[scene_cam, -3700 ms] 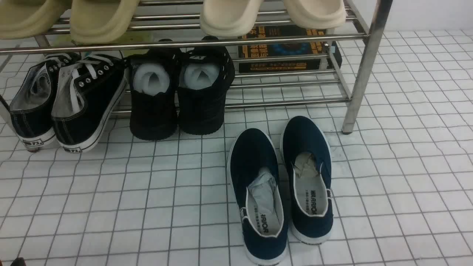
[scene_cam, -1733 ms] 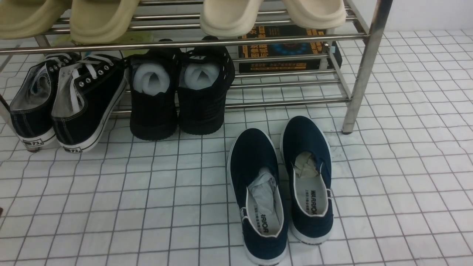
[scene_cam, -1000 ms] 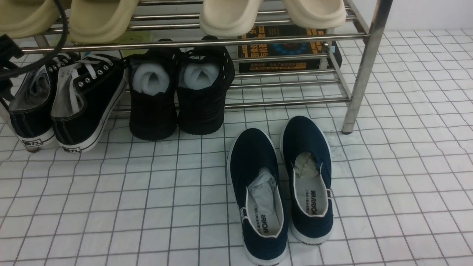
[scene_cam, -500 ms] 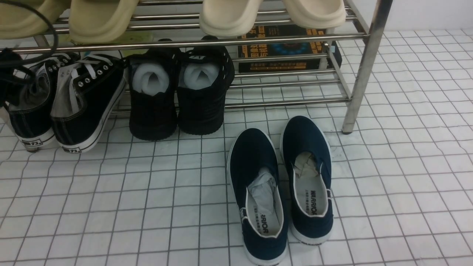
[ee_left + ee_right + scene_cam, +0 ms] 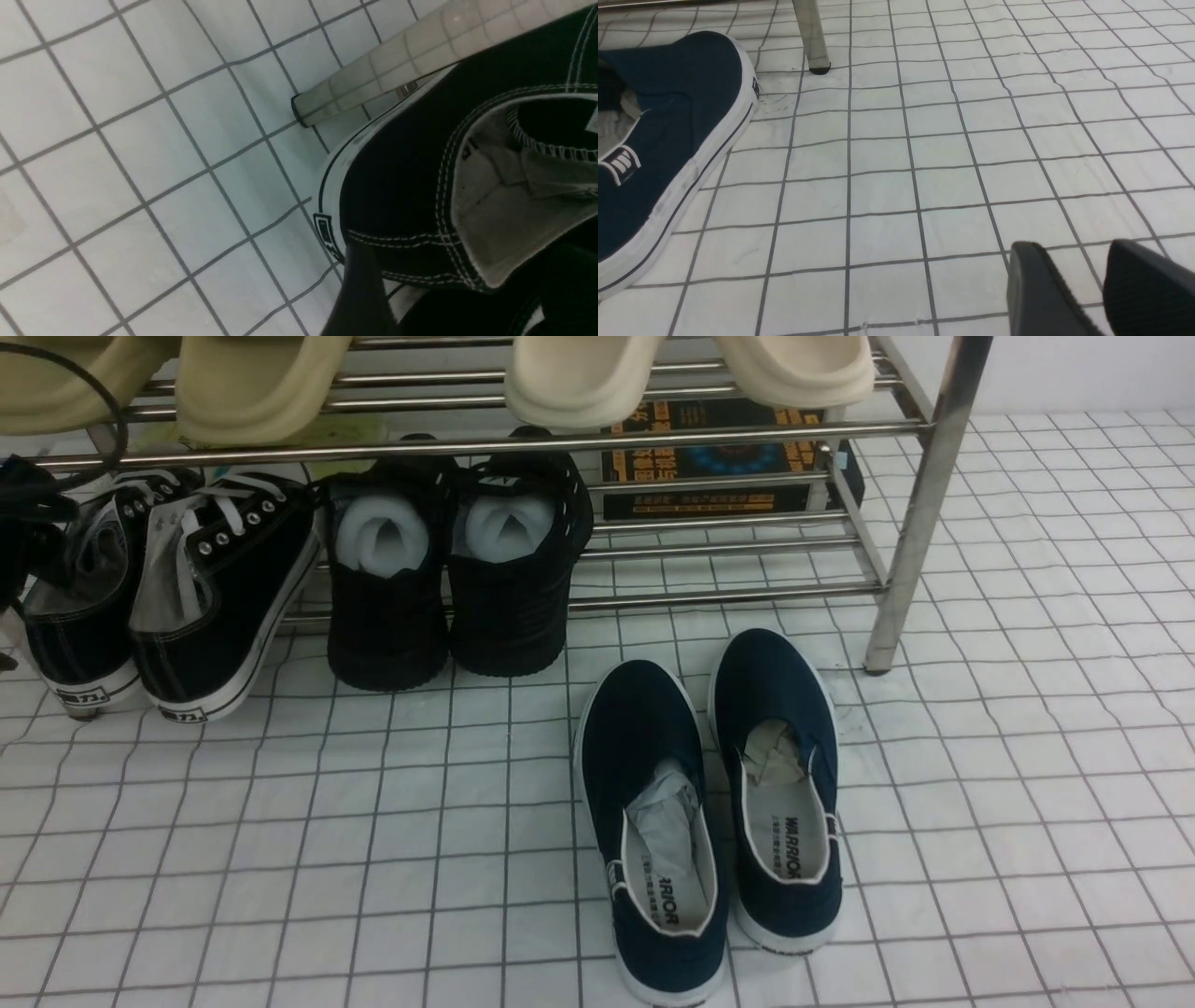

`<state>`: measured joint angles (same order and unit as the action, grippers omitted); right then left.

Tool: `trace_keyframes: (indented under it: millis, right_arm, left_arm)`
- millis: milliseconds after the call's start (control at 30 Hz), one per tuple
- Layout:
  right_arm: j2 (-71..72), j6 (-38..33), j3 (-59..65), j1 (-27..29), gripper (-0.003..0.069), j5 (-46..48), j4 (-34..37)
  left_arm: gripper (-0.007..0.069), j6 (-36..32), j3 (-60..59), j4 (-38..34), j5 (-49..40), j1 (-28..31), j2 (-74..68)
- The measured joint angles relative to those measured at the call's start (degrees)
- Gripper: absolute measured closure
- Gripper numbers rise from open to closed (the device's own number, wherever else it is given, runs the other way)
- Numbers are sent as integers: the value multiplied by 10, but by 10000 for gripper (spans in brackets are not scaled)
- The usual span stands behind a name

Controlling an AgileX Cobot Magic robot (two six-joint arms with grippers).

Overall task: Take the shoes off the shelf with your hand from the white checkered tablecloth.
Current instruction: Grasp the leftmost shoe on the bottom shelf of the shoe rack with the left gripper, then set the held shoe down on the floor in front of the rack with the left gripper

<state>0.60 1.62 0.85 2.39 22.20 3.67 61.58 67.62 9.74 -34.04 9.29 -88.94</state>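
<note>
The shoes, black canvas sneakers with white laces, stand heels toward me on the low tier of the steel shelf [image 5: 920, 513], the right one [image 5: 219, 588] beside the left one [image 5: 79, 616]. My left gripper [image 5: 17, 546] is a black shape with cables at the frame's far left, against the left sneaker. In the left wrist view the left gripper [image 5: 453, 266] is open, one finger [image 5: 362, 289] outside the sneaker's heel [image 5: 411, 186] and a dark shape on the inner side. My right gripper [image 5: 1073, 249] hangs open over the white checkered tablecloth [image 5: 924, 149] with nothing in it.
All-black shoes with white stuffing [image 5: 448, 579] stand right of the sneakers. Navy slip-ons [image 5: 709, 803] lie on the cloth in front of the shelf. Beige slippers [image 5: 579, 373] sit on the upper tier, a dark box [image 5: 714, 462] behind. A shelf leg [image 5: 373, 79] stands by the heel.
My left gripper and its cables came in at the left edge and moved up against the left sneaker. The shoes have stayed in place.
</note>
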Motion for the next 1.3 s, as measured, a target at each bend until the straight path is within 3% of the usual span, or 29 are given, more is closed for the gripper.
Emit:
trace_keyframes:
  millis: [300,433,467,500,567,600,633,733,933,1300]
  right_arm:
    - [0,0,0,0,420,0,0]
    - [0,0,0,0,420,0,0]
    - [0,0,0,0,420,0,0]
    - [0,0,0,0,420,0,0]
    - [0,0,0,0,420,0,0]
    - [0,0,0,0,420,0,0]
    - [0,0,0,0,420,0,0]
    - [0,0,0,0,420,0,0]
    - [0,0,0,0,420,0,0]
    - [0,0,0,0,420,0,0]
  left_arm:
    - [116,24,0,2,39,0,-62]
    - [155,24,0,2,46,0,-71]
    - [219,22,0,2,44,0,-71]
    - [228,22,0,3,43,0,-71]
    - [378,18,0,3,27,0,-71]
    - [404,18,0,4,25,1,-71]
    - [476,16,0,4,12,1,-71]
    - [564,-1,-2,6,-24,1,-63]
    - [567,-15,-3,22,-81,1,4]
    - [571,-46,-5,65,-270,1,131]
